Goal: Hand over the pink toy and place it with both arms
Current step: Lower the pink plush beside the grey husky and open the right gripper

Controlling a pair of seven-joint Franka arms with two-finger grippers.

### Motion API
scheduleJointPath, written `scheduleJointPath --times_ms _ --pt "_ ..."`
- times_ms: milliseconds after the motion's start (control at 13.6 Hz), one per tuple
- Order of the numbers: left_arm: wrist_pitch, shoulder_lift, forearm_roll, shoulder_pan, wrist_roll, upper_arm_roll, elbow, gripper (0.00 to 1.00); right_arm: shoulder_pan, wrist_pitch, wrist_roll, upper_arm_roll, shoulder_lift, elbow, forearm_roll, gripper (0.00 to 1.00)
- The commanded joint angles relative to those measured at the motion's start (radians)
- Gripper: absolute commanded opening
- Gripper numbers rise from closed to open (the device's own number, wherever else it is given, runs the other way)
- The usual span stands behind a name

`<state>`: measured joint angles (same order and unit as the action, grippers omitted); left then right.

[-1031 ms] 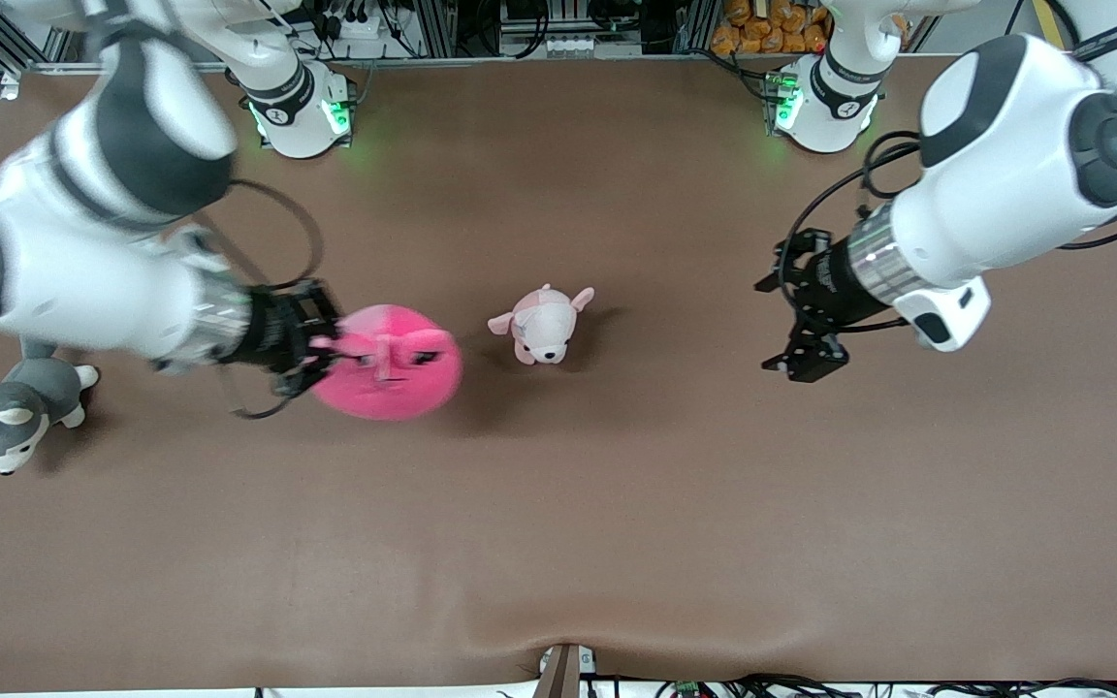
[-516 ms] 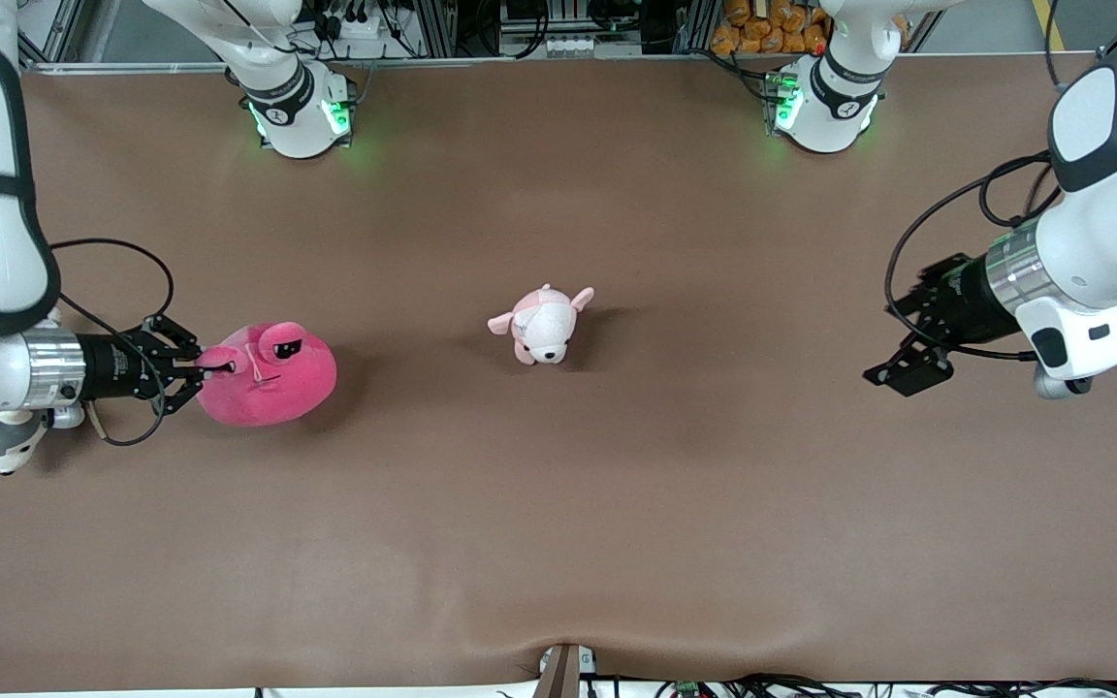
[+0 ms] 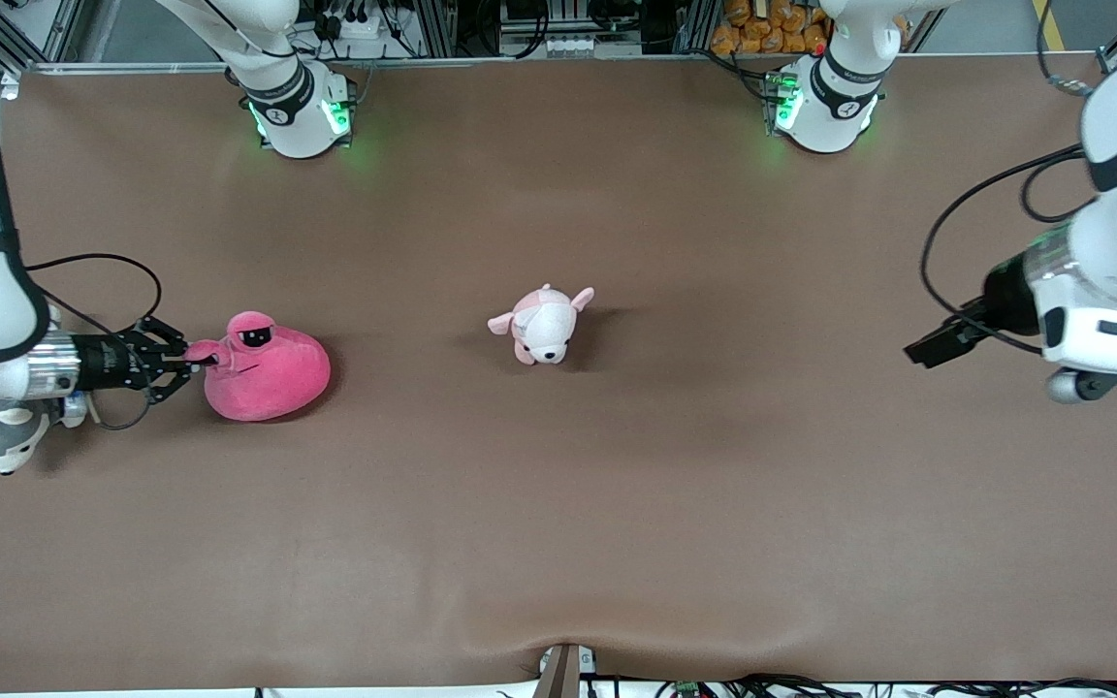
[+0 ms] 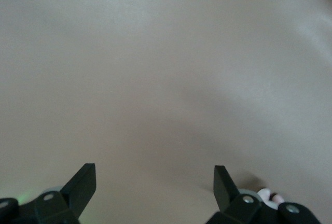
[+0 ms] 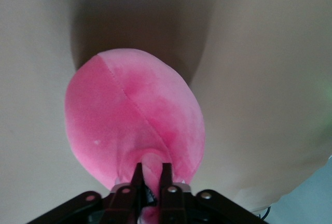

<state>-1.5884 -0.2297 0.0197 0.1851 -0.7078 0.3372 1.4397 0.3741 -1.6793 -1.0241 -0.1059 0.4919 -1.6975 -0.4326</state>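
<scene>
The right gripper (image 3: 180, 361) pinches a small flap of the pink toy (image 3: 266, 368), which sits on the brown table (image 3: 617, 504) at the right arm's end. The left gripper (image 4: 154, 181) waits with fingers spread wide over bare table at the left arm's end. A pale puppy plush (image 3: 544, 324) lies mid-table.
</scene>
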Motion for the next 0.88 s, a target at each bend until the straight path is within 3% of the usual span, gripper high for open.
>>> scheduleJointPath --times_ms 0,295,442,810 --pt "0.057 0.042 0.013 0.039 0.091 0.010 0.004 1.00 0.036 0.140 0.007 -0.024 0.014 0.175 -0.024 1.00" --pt "0.122 0.095 0.014 0.103 0.348 0.008 0.016 1.00 -0.050 0.332 0.015 -0.037 0.005 0.522 -0.023 1.00" --pt "0.128 0.128 0.006 0.131 0.421 0.010 0.030 1.00 -0.111 0.419 0.022 -0.040 -0.007 0.636 -0.018 1.00" --pt "0.131 0.216 0.005 0.131 0.421 0.020 0.106 1.00 -0.234 0.516 0.059 -0.044 -0.179 0.654 -0.014 1.00"
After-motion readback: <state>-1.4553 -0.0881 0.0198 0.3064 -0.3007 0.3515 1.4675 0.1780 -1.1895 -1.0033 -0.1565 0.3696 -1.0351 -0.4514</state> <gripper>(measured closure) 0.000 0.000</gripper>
